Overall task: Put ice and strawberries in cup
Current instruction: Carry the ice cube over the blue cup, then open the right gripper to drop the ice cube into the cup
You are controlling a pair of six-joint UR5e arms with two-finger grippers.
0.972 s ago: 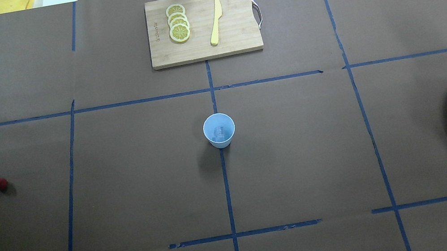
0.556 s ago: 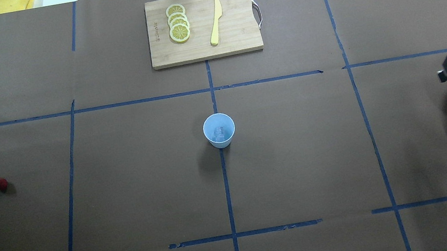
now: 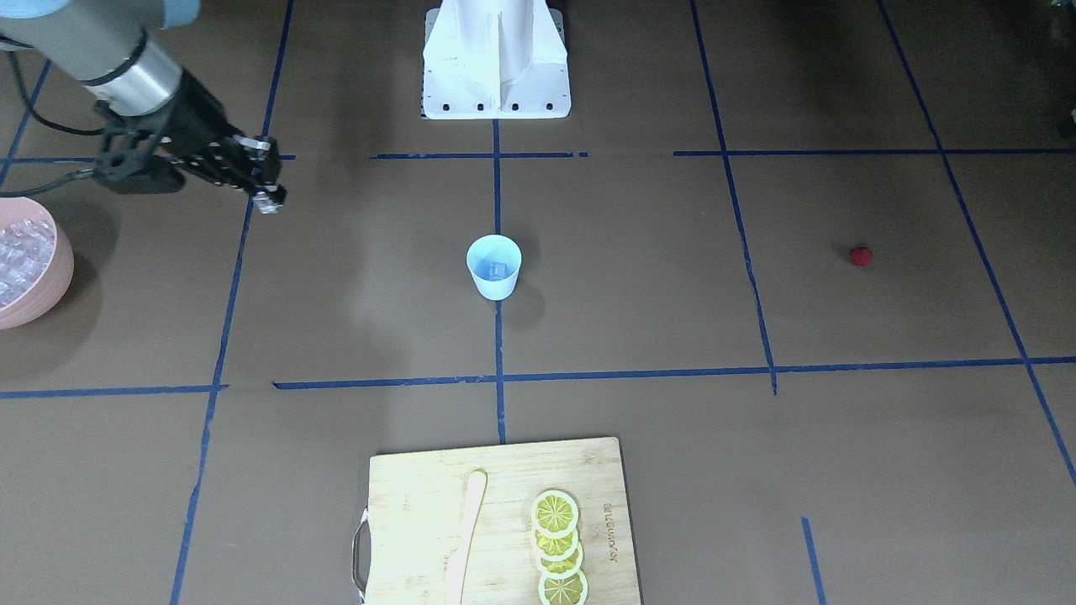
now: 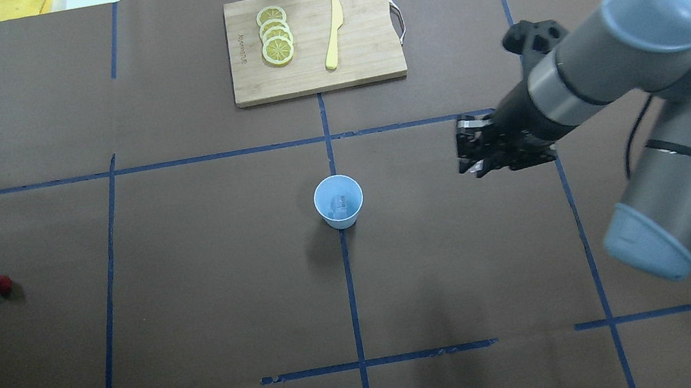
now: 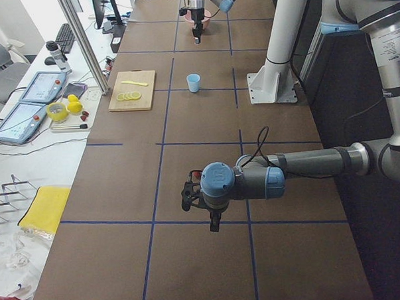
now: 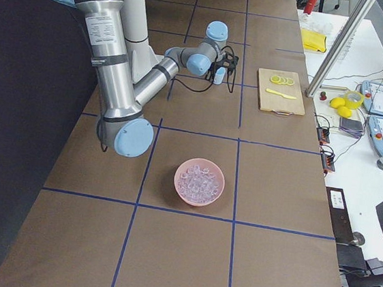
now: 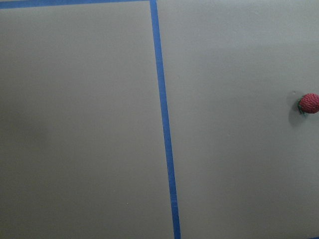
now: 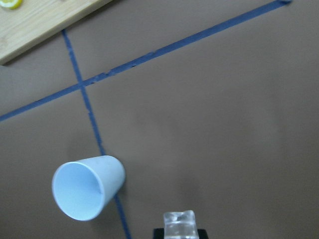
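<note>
Brown table [image 4: 192,283], cup [image 3: 494,287] holding ice [image 3: 498,270] — pink bowl [image 6: 177,180] heaped with cubes [image 6: 199,180]

A robotics lab. The table [image 4: 229,298] is papered brown and gridded with blue tape [image 4: 350,291]; a white arm pedestal [image 3: 496,59] stands behind the right gripper [image 4: 468,156]. Across the table from that gripper, a side bench [image 5: 27,151] carries teach pendants [image 5: 41,87] and a keyboard [image 5: 65,37] by an aluminium post [image 5: 83,49].

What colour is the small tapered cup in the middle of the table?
Pale blue. The small tapered cup shows this best in the overhead exterior view.
</note>
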